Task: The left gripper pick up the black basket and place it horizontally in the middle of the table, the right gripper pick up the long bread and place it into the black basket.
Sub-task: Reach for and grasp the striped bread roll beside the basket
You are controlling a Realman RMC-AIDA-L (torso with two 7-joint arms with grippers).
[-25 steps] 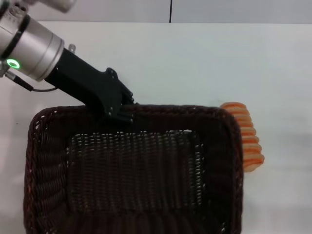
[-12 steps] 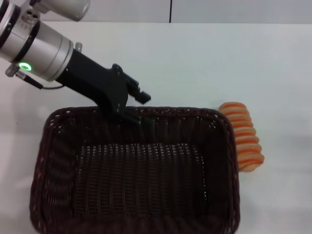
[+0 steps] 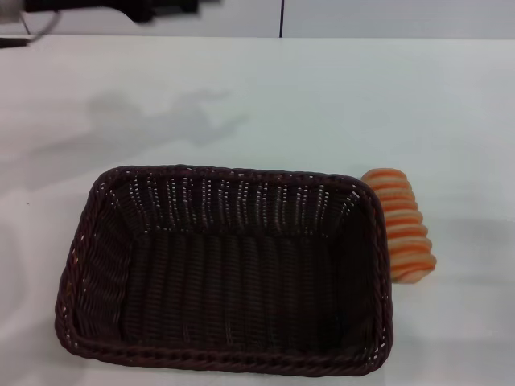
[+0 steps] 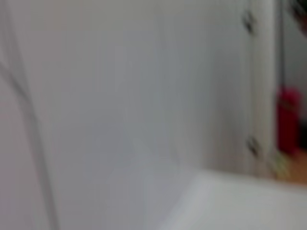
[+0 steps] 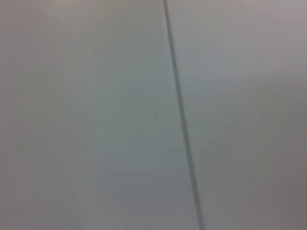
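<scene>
The black basket (image 3: 88, 241) lies flat and lengthwise across the near middle of the white table (image 3: 322, 104), with nothing inside it. The long bread (image 3: 404, 225), tan with orange stripes, lies on the table against the basket's right end. The left gripper (image 3: 161, 10) shows only as a dark blur at the far left edge of the table, well away from the basket. The right gripper is out of view. The wrist views show neither the basket nor the bread.
Bare tabletop stretches behind and to the right of the basket. The arm's shadow (image 3: 161, 117) falls on the table behind the basket. The left wrist view shows a pale wall and a red object (image 4: 289, 120). The right wrist view shows a wall with a dark seam (image 5: 180, 110).
The left gripper let go of the basket's far rim and pulled back up to the far left. The basket dropped level and now rests flat on the table. The bread has not moved.
</scene>
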